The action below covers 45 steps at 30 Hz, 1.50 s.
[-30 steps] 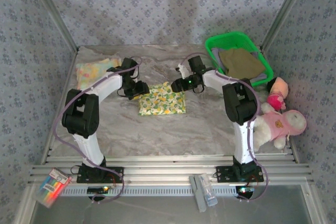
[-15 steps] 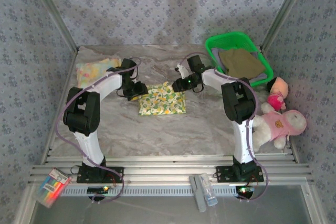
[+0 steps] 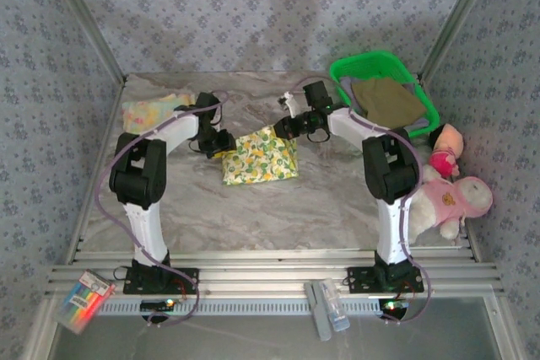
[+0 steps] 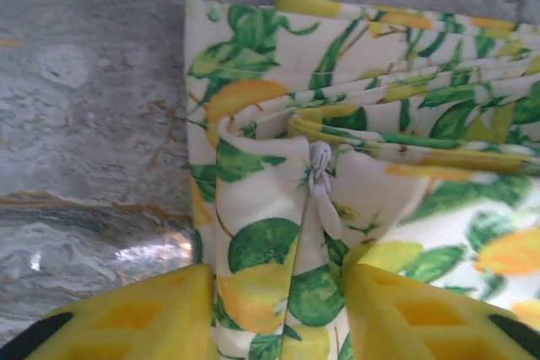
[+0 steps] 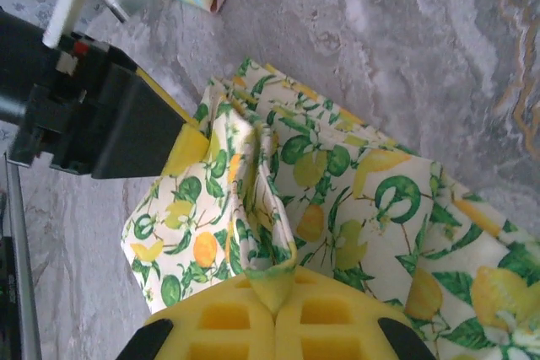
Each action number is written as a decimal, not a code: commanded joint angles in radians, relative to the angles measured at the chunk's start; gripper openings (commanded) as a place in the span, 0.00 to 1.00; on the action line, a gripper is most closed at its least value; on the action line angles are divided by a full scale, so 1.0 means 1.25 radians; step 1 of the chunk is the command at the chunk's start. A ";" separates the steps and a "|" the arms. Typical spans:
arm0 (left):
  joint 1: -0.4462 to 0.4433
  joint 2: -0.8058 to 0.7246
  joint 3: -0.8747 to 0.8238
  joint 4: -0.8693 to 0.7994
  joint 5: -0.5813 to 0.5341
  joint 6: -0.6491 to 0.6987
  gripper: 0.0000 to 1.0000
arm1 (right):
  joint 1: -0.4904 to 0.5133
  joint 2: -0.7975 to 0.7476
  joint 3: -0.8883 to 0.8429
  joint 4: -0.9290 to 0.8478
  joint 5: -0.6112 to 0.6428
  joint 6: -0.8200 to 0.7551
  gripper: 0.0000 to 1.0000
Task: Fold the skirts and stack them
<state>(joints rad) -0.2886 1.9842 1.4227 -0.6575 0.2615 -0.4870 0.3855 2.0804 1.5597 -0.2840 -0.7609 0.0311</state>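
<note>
- Fruit-print skirt (image 3: 260,158): mid-table, partly folded. Its far edge stands up in a ridge between the two claws. I see a small grey zip pull (image 4: 321,179) at the fold. The frame of the left wrist view cuts off its right side.
- Left gripper (image 4: 278,297): yellow pads closing around a pleat at the skirt's left edge.
- Right gripper (image 5: 274,292): pads clenched on a pinch of the skirt's far right corner.
- Pastel floral skirt (image 3: 150,112): folded, far left, partly hidden by the left arm.
- Olive-khaki skirt (image 3: 386,100): in the green basket (image 3: 342,73), covering most of a grey-lavender skirt (image 3: 415,130).
- Pink plush toys (image 3: 447,196): at the table's right edge.
- Marker packet (image 3: 83,299): near left; its print is too small for me to read.
</note>
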 commanded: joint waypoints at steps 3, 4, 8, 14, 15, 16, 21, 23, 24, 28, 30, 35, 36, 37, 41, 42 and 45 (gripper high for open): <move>0.032 0.019 -0.046 0.037 0.002 0.001 0.21 | -0.012 0.117 0.122 0.007 -0.011 0.045 0.01; 0.034 0.018 -0.059 0.047 0.004 -0.003 0.16 | -0.012 0.137 0.144 -0.002 -0.008 0.046 0.03; 0.042 0.016 -0.092 0.069 0.004 -0.014 0.05 | -0.009 0.193 0.217 -0.038 0.015 0.060 0.17; 0.045 0.028 -0.112 0.086 0.008 -0.026 0.00 | -0.004 0.238 0.257 -0.125 0.012 0.034 0.37; 0.045 0.029 -0.114 0.087 0.009 -0.028 0.00 | -0.005 0.239 0.251 -0.125 0.015 0.031 0.40; 0.046 0.029 -0.116 0.088 0.009 -0.029 0.00 | -0.005 0.238 0.242 -0.125 0.018 0.028 0.45; 0.046 0.032 -0.112 0.087 0.013 -0.030 0.00 | -0.003 0.248 0.232 -0.131 -0.025 0.016 0.52; 0.046 0.034 -0.109 0.085 0.016 -0.030 0.00 | 0.000 0.256 0.240 -0.138 -0.045 0.014 0.50; 0.045 0.035 -0.107 0.084 0.016 -0.030 0.00 | 0.003 0.262 0.248 -0.148 -0.047 0.012 0.50; 0.045 0.033 -0.101 0.083 0.017 -0.030 0.00 | 0.013 0.287 0.284 -0.192 -0.068 0.001 0.39; 0.046 0.028 -0.098 0.078 0.016 -0.028 0.00 | 0.010 0.279 0.282 -0.199 -0.096 0.000 0.19; 0.045 -0.010 -0.083 0.074 0.041 -0.025 0.00 | -0.020 0.176 0.205 -0.126 -0.105 0.104 0.01; 0.046 -0.009 -0.077 0.075 0.053 -0.025 0.00 | -0.028 0.154 0.177 -0.113 -0.101 0.134 0.00; 0.043 -0.003 -0.070 0.072 0.060 -0.024 0.00 | -0.031 0.136 0.147 -0.102 -0.097 0.157 0.00; 0.014 0.050 -0.020 0.021 0.030 0.004 0.00 | -0.032 0.084 -0.003 -0.056 -0.022 0.235 0.00; 0.010 0.060 -0.015 0.022 0.034 0.003 0.00 | -0.032 0.081 -0.024 -0.044 -0.003 0.254 0.00; 0.006 0.079 0.002 0.015 0.033 -0.001 0.00 | -0.033 0.097 -0.030 -0.039 0.044 0.288 0.02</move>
<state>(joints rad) -0.2836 2.0350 1.4036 -0.5636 0.3473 -0.5049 0.3561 2.1986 1.5467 -0.3550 -0.7918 0.3019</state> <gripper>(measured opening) 0.052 0.062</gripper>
